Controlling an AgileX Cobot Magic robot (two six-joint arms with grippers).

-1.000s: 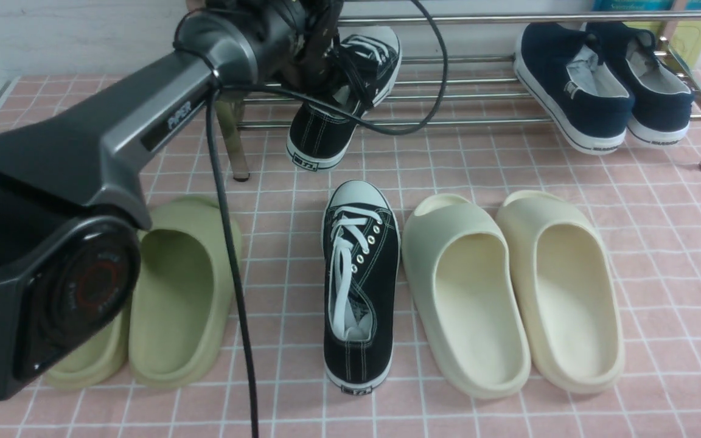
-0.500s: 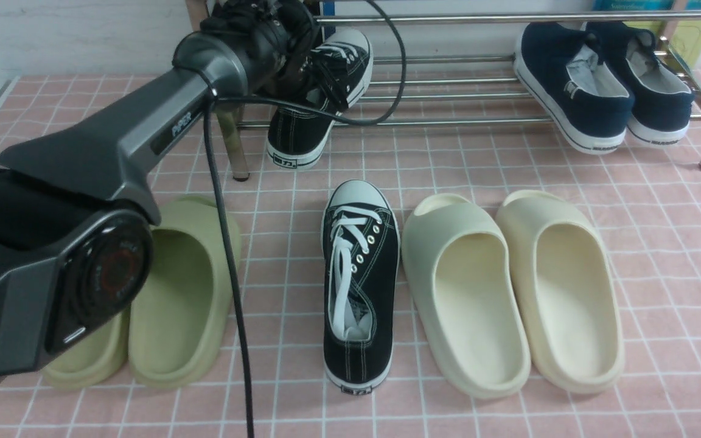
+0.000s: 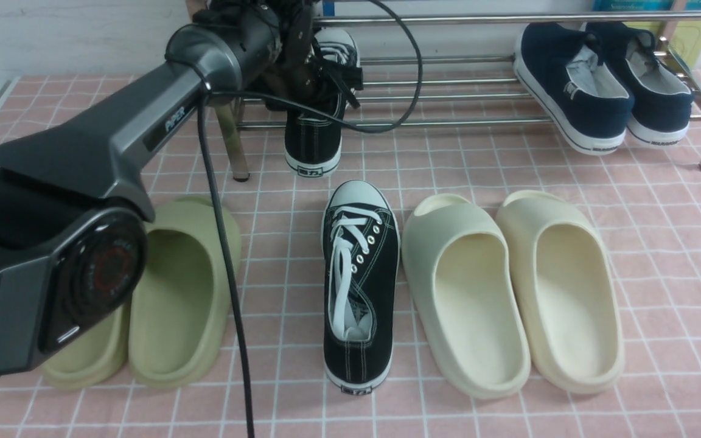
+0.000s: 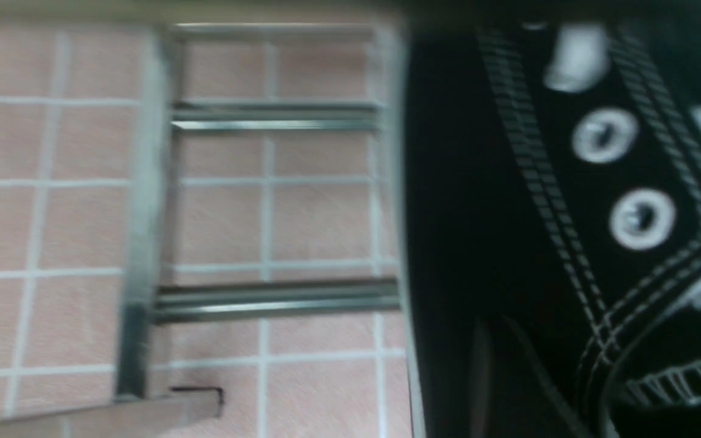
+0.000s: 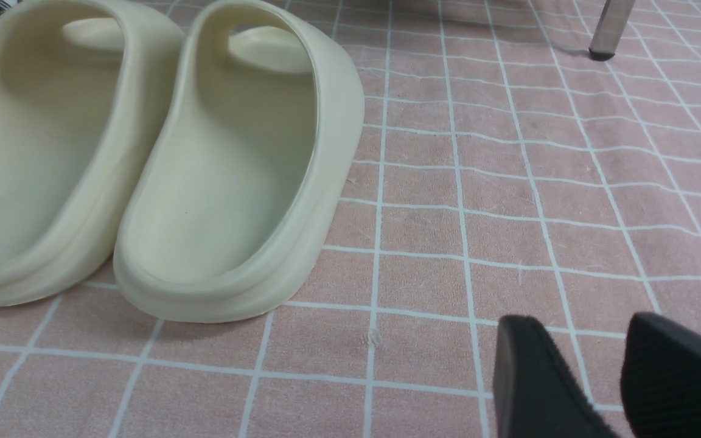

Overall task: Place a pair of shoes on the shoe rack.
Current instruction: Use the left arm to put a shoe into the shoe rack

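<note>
Black sneaker (image 3: pixel 313 145) has swung straight, sits on shoe rack (image 3: pixel 478 121); left gripper (image 3: pixel 320 68) hold can't be told, right gripper (image 5: pixel 588 340) jaws apart, empty; second sneaker (image 3: pixel 359 286) next.

Black sneakers (image 3: pixel 362 340) with white laces and stitching, navy slip-ons (image 3: pixel 575 91), cream slides (image 3: pixel 466 292), green slides (image 3: pixel 180 292), pink white-gridded floor (image 3: pixel 679 243), chrome rack (image 3: pixel 478 121).

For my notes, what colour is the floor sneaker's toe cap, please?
The toe cap is white, clearest in the front view.
</note>
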